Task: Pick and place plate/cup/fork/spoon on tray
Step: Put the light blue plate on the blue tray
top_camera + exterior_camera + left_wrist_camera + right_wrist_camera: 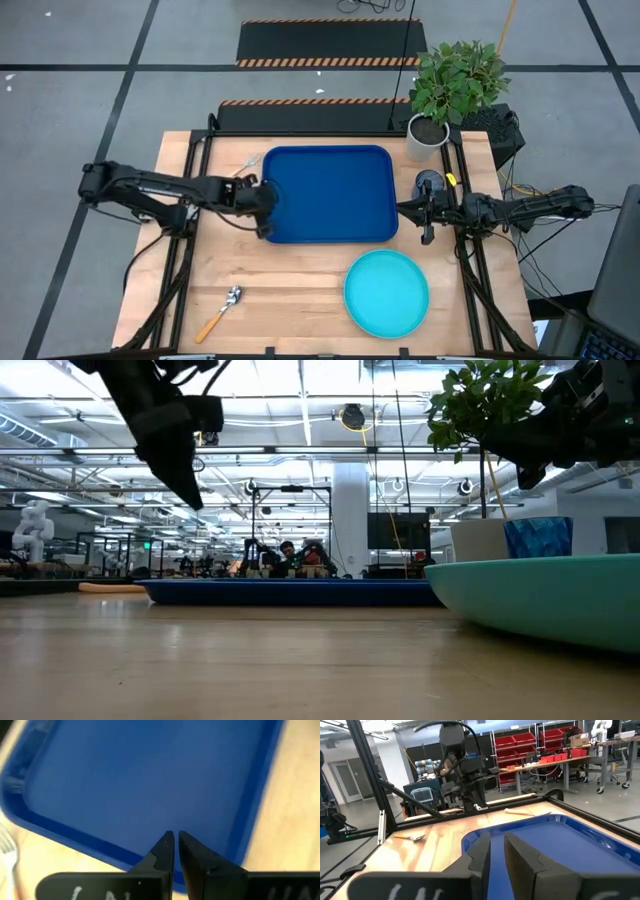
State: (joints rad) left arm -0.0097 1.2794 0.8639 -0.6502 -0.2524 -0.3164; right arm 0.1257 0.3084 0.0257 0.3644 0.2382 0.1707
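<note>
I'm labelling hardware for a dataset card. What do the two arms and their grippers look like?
Both arms are dark, nearly black, built from slim jointed segments with black cables running along them. The left gripper and right gripper each end in two dark, wedge-shaped fingers tapering to points. Faint white markings show on each gripper body in the wrist views.

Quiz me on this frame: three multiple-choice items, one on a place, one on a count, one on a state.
1. Where is the spoon?
A. On the tray
B. Bare table, near-left of the tray
C. On the plate

2. How many task items lie on the tray?
A. None
B. One
C. Two

3. The left hand is:
A. Gripping the fork
B. Wide open
C. Shut, empty

Answers:
B, it lies on wood, left of the plate.
A, the tray is bare.
C, its fingers nearly touch, holding nothing.
</note>
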